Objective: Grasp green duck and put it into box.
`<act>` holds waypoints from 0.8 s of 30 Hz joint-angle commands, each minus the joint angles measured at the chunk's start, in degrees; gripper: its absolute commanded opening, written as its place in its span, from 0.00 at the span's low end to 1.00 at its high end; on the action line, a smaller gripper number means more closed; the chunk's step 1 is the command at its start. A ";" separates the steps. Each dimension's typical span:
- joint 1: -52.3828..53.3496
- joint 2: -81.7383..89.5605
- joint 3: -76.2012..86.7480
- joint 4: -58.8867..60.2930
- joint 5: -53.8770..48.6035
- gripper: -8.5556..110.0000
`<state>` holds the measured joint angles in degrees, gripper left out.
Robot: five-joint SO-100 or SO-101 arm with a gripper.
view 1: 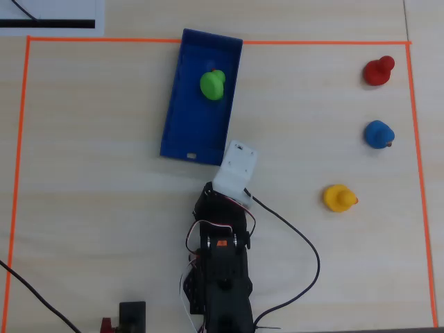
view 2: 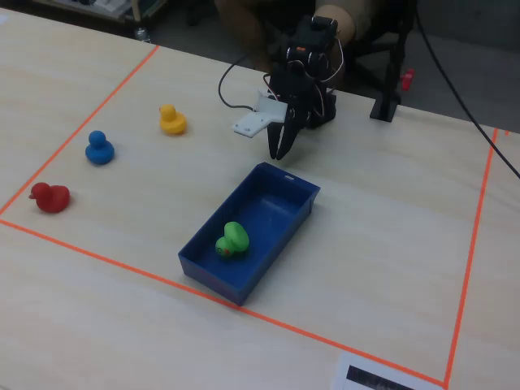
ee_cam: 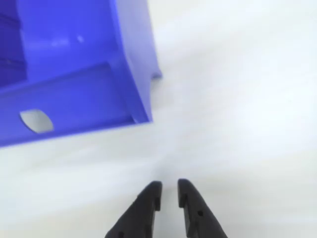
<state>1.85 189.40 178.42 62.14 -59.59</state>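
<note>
The green duck [view 1: 212,84] lies inside the dark blue box [view 1: 182,135], in its far half in the overhead view; the fixed view shows the green duck [view 2: 232,240] resting on the floor of the box [view 2: 288,203]. My gripper [view 2: 278,154] hangs just beyond the box's short end nearest the arm, pointing down at the table. In the wrist view the gripper [ee_cam: 169,184] holds nothing, its black fingertips only a narrow slit apart, and a corner of the box [ee_cam: 74,99] fills the upper left. The duck is out of the wrist view.
A red duck [view 1: 379,70], a blue duck [view 1: 379,134] and a yellow duck [view 1: 339,198] stand in a row at the right in the overhead view. Orange tape [view 1: 208,41] frames the work area. A white camera mount [view 1: 236,165] covers the gripper from above.
</note>
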 commanded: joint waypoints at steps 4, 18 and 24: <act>-0.97 0.26 -0.26 8.61 -4.04 0.07; -1.49 0.35 -0.26 12.39 -7.82 0.10; -1.49 0.35 -0.26 12.39 -7.82 0.10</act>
<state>0.88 190.37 178.42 73.30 -67.24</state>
